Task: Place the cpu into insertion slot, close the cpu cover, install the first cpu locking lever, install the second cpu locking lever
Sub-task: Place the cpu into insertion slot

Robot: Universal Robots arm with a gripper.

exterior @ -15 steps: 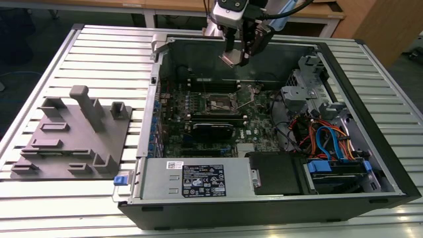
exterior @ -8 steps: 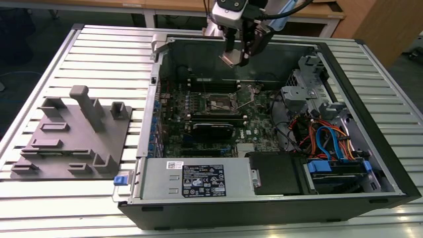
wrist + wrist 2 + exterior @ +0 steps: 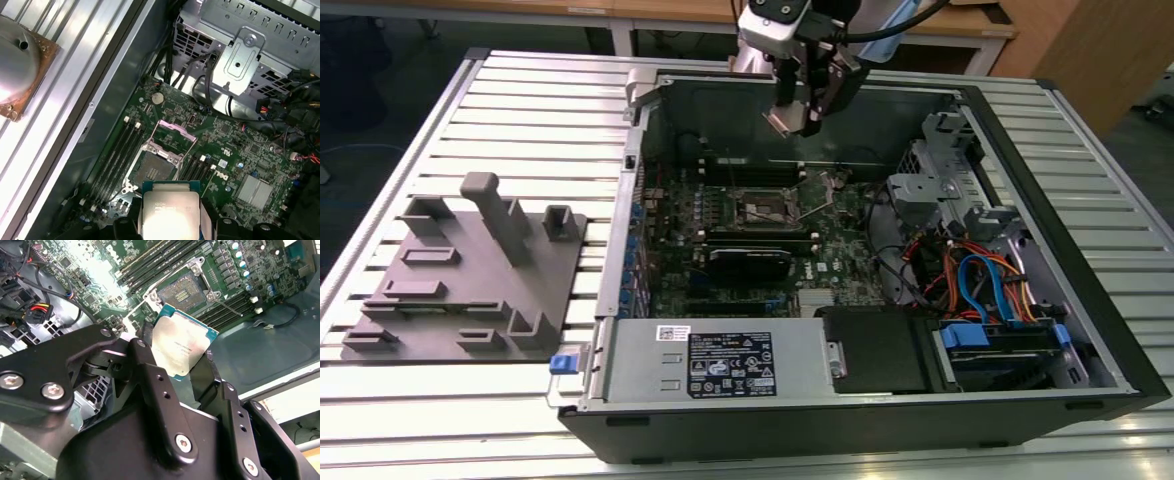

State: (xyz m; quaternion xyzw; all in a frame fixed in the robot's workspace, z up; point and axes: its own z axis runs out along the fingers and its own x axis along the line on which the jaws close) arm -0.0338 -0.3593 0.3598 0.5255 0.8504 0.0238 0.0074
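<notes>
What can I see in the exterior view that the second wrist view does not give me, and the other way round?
Exterior view: the grey holder tray on the table beside the computer case, and the power supply. Second wrist view: the chip's silver top, clamped at its edges by the black fingers. Both: the gripper above the open socket.

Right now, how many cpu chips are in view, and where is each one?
1. The cpu is held in the gripper, above the open insertion slot, which holds no chip. Others may be hidden from these views.
</notes>
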